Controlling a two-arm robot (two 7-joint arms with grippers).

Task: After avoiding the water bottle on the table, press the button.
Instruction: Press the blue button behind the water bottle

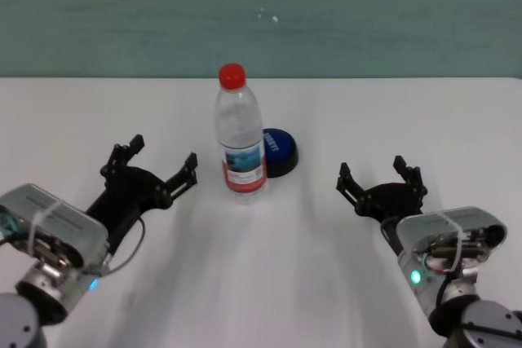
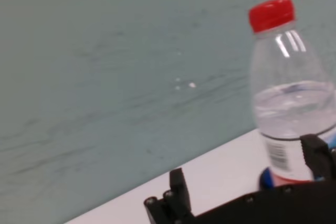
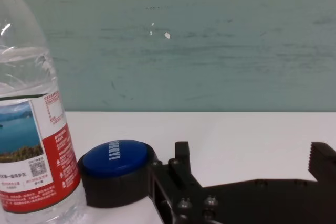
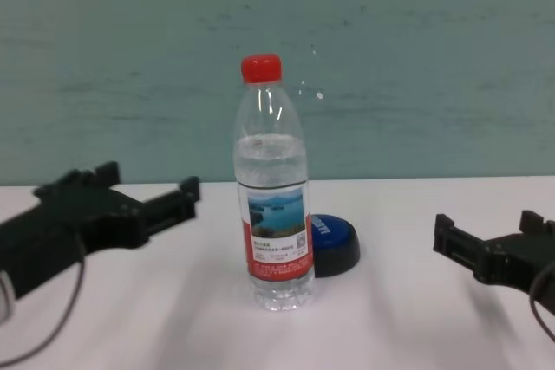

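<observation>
While upright — water bottle (image 1: pixel 241 132) cap up | button (image 1: pixel 277 151) just behind

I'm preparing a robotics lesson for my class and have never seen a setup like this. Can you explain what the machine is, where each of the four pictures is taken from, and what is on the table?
It is a robot with two arms. One picture looks down from its head, one from its chest, and one from a camera on each wrist. On the white table stands a water bottle with a red cap. Just behind it, towards the robot's right, sits a low blue button. The left gripper and the right gripper hover open on either side, holding nothing. The bottle partly blocks the button, so an arm must go round it.
</observation>
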